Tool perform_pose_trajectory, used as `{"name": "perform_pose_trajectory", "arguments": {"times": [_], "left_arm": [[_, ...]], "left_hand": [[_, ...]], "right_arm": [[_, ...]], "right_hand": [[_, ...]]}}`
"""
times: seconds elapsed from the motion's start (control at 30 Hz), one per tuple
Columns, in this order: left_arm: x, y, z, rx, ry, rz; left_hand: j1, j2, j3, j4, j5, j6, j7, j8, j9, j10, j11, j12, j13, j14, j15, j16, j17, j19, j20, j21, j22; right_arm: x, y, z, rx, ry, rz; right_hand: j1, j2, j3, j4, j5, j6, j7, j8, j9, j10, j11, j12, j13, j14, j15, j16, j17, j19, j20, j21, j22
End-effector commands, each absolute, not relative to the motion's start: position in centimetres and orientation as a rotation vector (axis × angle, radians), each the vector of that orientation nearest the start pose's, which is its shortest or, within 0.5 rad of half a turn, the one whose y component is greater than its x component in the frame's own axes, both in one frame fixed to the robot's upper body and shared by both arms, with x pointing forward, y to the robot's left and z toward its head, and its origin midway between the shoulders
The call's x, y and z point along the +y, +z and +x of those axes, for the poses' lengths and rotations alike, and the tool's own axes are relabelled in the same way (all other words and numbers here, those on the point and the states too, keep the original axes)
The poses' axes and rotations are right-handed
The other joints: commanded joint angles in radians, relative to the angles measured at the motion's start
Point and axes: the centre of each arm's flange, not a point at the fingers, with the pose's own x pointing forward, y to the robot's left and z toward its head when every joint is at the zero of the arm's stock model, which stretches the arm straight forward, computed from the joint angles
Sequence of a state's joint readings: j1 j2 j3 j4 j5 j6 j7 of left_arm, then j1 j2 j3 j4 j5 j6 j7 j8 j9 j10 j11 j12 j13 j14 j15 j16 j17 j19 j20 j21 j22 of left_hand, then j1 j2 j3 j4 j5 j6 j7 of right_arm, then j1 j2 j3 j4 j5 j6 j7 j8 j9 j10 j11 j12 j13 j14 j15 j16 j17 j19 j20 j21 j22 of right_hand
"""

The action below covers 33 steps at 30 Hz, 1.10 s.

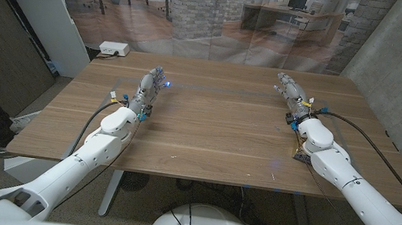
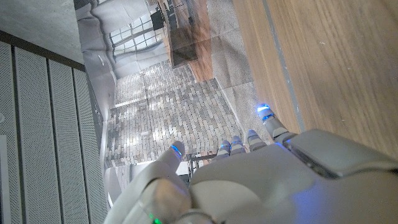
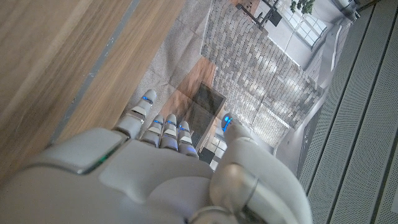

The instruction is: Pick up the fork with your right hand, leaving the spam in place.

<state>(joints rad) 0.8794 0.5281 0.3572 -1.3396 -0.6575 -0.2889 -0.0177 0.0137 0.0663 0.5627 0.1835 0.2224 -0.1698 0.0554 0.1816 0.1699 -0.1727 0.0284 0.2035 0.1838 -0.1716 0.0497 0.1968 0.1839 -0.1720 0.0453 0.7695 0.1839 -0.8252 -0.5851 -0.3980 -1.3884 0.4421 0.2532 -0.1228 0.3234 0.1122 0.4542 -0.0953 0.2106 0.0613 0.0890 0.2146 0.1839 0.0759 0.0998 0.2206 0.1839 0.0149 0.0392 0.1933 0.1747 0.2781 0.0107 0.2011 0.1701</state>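
White-shelled arms, grey hands, blue-lit fingertips (image 2: 263,111), black cables

One wooden table (image 1: 215,122), two robot hands, left hand (image 1: 150,87) and right hand (image 1: 291,88), one white box (image 1: 114,49) beyond the left fingertips.

Brown wood-grain table (image 1: 214,129); white arms (image 1: 106,135); blue-lit fingertips (image 2: 263,111).

Left hand (image 1: 150,88), right hand (image 1: 292,89): outstretched, holding nothing.
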Motion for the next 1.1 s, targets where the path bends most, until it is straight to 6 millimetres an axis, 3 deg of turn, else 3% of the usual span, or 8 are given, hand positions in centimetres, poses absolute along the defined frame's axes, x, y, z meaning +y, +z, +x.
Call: {"name": "perform_pose_trajectory", "arguments": {"times": [0.03,0.07,0.2,1.1], "left_arm": [[29.5,-3.6,64.4,-0.588,-0.200,-0.048],[29.5,-3.6,64.4,-0.587,-0.200,-0.048],[29.5,-3.7,64.4,-0.584,-0.201,-0.049],[29.6,-4.1,64.0,-0.583,-0.199,-0.051]], "left_hand": [[0.002,0.105,0.005,-0.003,0.007,-0.131,0.006,0.006,0.004,-0.116,0.003,0.004,0.004,-0.168,0.003,0.008,0.001,-0.169,0.004,0.001,0.002],[0.002,0.105,0.005,-0.003,0.006,-0.130,0.006,0.006,0.004,-0.116,0.004,0.003,0.004,-0.168,0.003,0.008,0.001,-0.169,0.005,0.001,0.002],[0.003,0.105,0.005,-0.004,0.006,-0.127,0.008,0.007,0.004,-0.116,0.004,0.003,0.004,-0.167,0.005,0.008,0.001,-0.167,0.005,0.001,0.002],[0.005,0.104,0.006,-0.006,0.006,-0.120,0.010,0.006,0.005,-0.112,0.007,0.004,0.004,-0.164,0.005,0.007,0.001,-0.163,0.007,-0.001,0.002]], "right_arm": [[-29.5,1.5,63.7,-0.672,0.077,-0.253],[-29.5,1.6,63.6,-0.674,0.074,-0.261],[-29.6,2.0,63.5,-0.679,0.069,-0.275],[-30.2,5.5,62.5,-0.696,-0.031,-0.510]], "right_hand": [[0.024,0.006,0.004,-0.019,-0.010,0.040,-0.012,0.014,0.005,0.043,0.001,0.017,0.006,0.032,-0.005,0.009,0.004,0.025,0.004,0.011,0.004],[0.029,0.007,0.002,-0.024,-0.014,0.057,-0.013,0.017,0.005,0.061,-0.002,0.021,0.006,0.047,-0.009,0.011,0.004,0.046,0.005,0.017,0.005],[0.036,0.009,0.001,-0.031,-0.018,0.081,-0.009,0.020,0.005,0.083,-0.003,0.025,0.007,0.070,-0.005,0.014,0.004,0.061,0.006,0.021,0.006],[0.063,0.033,0.011,-0.042,-0.022,0.111,-0.015,0.018,0.004,0.104,-0.009,0.023,0.007,0.083,-0.008,0.009,0.005,0.061,0.007,0.014,0.006]]}}
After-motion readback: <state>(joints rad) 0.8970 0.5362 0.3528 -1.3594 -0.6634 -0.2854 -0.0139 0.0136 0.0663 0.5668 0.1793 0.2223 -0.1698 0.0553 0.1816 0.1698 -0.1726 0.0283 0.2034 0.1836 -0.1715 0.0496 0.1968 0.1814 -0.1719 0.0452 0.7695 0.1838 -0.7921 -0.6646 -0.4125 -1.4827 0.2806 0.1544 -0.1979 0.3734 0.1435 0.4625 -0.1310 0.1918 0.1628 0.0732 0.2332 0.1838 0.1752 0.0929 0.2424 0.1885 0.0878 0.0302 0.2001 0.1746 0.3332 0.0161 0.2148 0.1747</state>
